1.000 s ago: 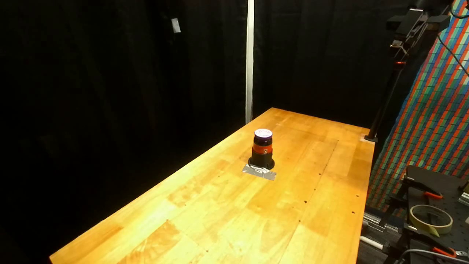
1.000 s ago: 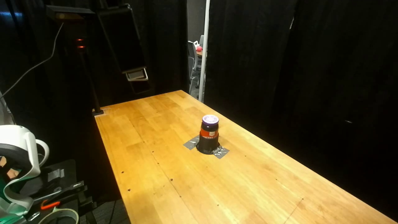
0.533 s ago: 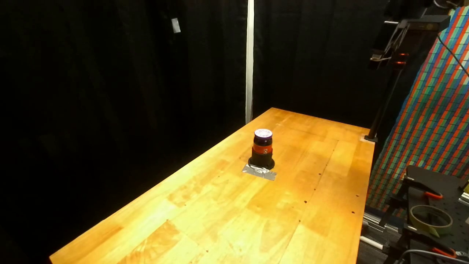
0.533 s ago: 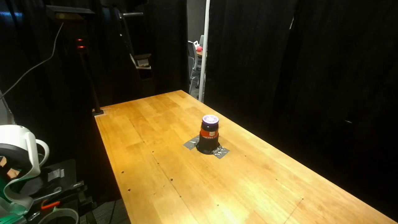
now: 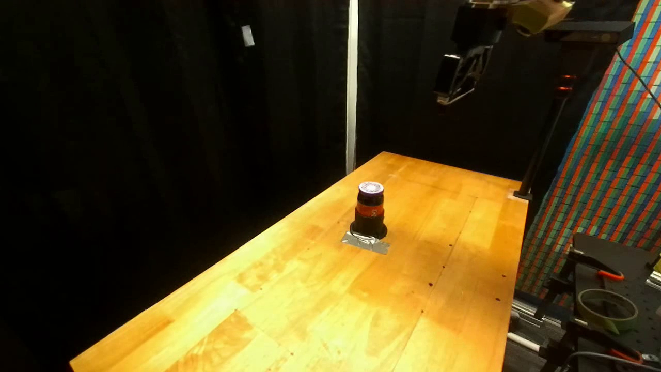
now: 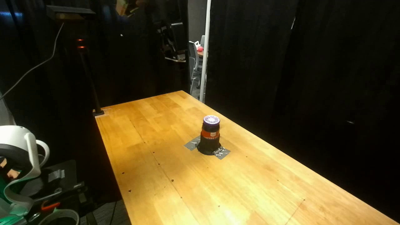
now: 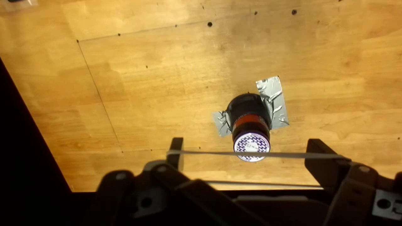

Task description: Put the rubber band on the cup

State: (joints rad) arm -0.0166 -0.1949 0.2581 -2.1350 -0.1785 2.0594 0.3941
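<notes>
No word can be read for sure. In an exterior view, the orange-red label [image 6: 206,134] round the cup [image 6: 209,143] has a pale patch [image 6: 213,134] at its three o'clock and light letters at its six o'clock, too blurred to spell. In the wrist view, letters line the label's edge at eleven o'clock, also unclear. On the lid [image 7: 252,145], the print at the centre of a purple pattern is too tiny. A metal plate [image 7: 392,196] at that view's four o'clock edge carries a dark hooked mark; letter or number, I cannot tell.
</notes>
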